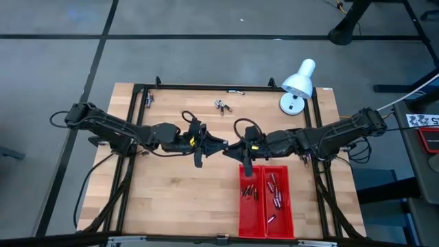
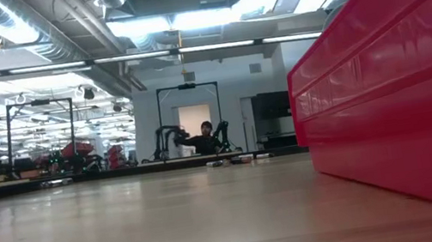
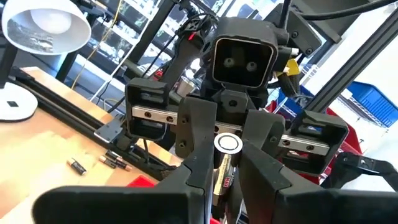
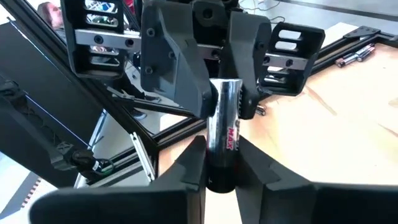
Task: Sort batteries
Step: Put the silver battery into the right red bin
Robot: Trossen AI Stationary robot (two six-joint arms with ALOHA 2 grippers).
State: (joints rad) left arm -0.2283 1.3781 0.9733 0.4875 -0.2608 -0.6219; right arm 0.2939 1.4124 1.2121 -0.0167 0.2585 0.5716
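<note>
My two grippers meet nose to nose above the middle of the table, just past the red tray's [image 1: 265, 206] far end. One silvery battery [image 4: 222, 127] with a red label sits between them; it also shows in the left wrist view [image 3: 225, 168]. My left gripper [image 1: 221, 145] and my right gripper [image 1: 238, 148] are both shut on it. Several more batteries [image 1: 274, 191] lie in the tray's two compartments. The low view shows neither gripper. My left gripper pinches one end of the battery [image 3: 222, 180] between its two fingers, coming level from the table's left, the fingers across the upright battery. The battery is lifted clear of the table. My right gripper pinches the other end [image 4: 219, 168] between its two fingers, coming nearly level from the table's right, the fingers across the upright battery. The battery bridges the two grippers.
A white desk lamp [image 1: 298, 84] stands at the far right corner. A few loose batteries [image 1: 222, 105] lie near the far edge, and one more [image 1: 235, 91] lies by the black frame. In the low view the tray's red wall [image 2: 394, 93] fills the right side.
</note>
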